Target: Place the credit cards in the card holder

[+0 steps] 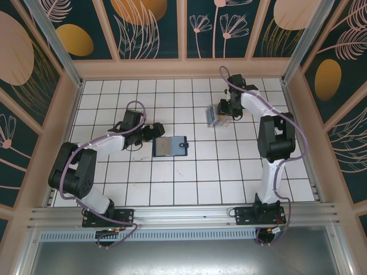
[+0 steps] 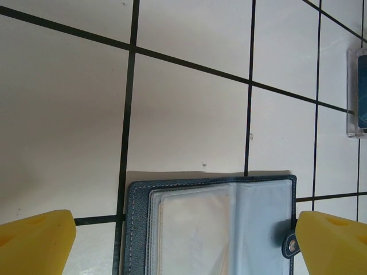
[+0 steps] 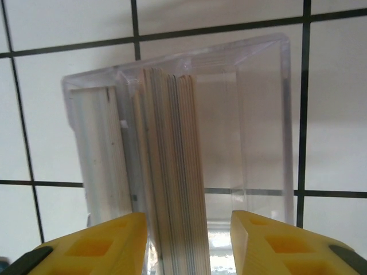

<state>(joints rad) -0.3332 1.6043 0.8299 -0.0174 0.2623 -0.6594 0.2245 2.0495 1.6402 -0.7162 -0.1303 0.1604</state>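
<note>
Yellow left fingers (image 2: 34, 240) stand wide apart, empty, above the open navy wallet (image 2: 218, 229), whose clear sleeves (image 2: 195, 229) show up close; from above it lies on the table (image 1: 172, 177). Close up, the cards (image 3: 172, 172) stand on edge in a clear tray (image 3: 264, 114), the right fingers (image 3: 269, 243) partly open astride them, gripping nothing.

Floor (image 1: 172, 177): white square tiles, dark grout lines, matte finish. Walls (image 1: 166, 40): dark teal panels printed with orange discs and pale line-drawn leaves and flowers, set in peach frames (image 1: 182, 28). Metal rail (image 1: 183, 217) along near edge. Light even, shadows soft.
</note>
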